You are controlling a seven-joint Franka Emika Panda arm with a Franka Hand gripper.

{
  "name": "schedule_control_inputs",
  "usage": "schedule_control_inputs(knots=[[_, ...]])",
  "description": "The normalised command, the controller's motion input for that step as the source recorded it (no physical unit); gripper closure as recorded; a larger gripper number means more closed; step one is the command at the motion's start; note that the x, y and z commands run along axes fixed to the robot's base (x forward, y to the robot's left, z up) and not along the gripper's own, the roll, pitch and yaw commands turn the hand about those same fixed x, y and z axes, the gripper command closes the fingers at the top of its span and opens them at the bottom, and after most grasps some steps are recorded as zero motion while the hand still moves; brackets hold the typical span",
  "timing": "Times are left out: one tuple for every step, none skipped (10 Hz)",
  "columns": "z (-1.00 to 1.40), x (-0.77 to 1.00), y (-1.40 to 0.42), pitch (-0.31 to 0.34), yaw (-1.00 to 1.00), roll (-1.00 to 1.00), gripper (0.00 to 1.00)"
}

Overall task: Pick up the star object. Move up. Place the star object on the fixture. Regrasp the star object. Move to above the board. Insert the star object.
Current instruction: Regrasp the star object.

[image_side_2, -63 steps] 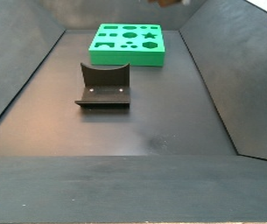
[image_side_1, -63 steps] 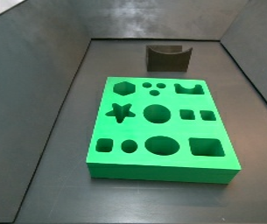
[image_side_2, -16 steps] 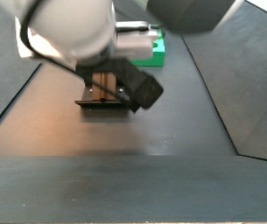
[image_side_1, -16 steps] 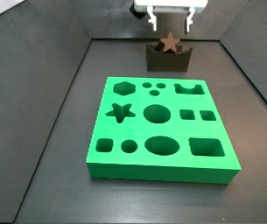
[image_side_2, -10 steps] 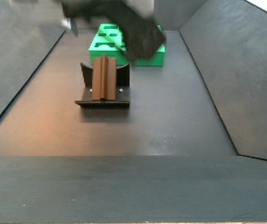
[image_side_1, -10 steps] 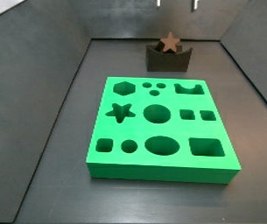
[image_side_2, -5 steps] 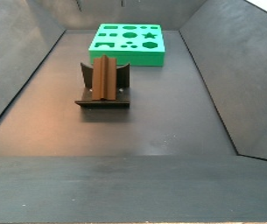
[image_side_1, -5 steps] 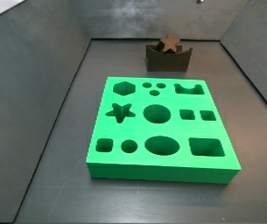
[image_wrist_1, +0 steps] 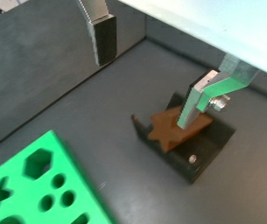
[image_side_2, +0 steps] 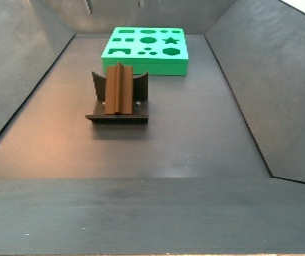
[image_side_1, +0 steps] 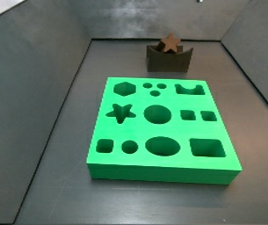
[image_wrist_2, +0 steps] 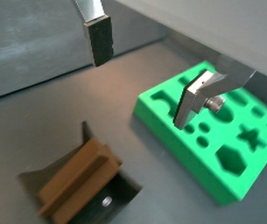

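Now the star object (image_side_1: 170, 41) rests in the notch of the fixture (image_side_1: 168, 60), lying along it in a side view (image_side_2: 116, 90). Beyond stands the board (image_side_2: 147, 50), well apart. High above, the gripper (image_wrist_1: 153, 64) shows in both wrist views, fingers (image_wrist_2: 192, 99) spread wide, holding nothing.

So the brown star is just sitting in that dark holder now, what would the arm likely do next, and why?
Probably come back down and close on the star object again. It rests in the fixture, apart from the board. The gripper is open and empty, raised above the fixture in both wrist views and almost out of both side views, so nothing can move until it regrasps.
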Motion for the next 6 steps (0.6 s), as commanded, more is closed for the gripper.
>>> schedule_control_inputs(knots=[[0.01, -0.04, -0.02, 0.007, -0.01, 1.0, 0.0], [0.01, -0.03, -0.02, 0.0, -0.01, 1.0, 0.0], [0.0, -0.03, -0.02, -0.002, 0.0, 1.0, 0.0], [0.0, -0.02, -0.02, -0.003, 0.0, 1.0, 0.0], [0.01, -0.02, -0.02, -0.001, 0.0, 1.0, 0.0], [0.01, -0.01, -0.02, 0.005, 0.0, 1.0, 0.0]])
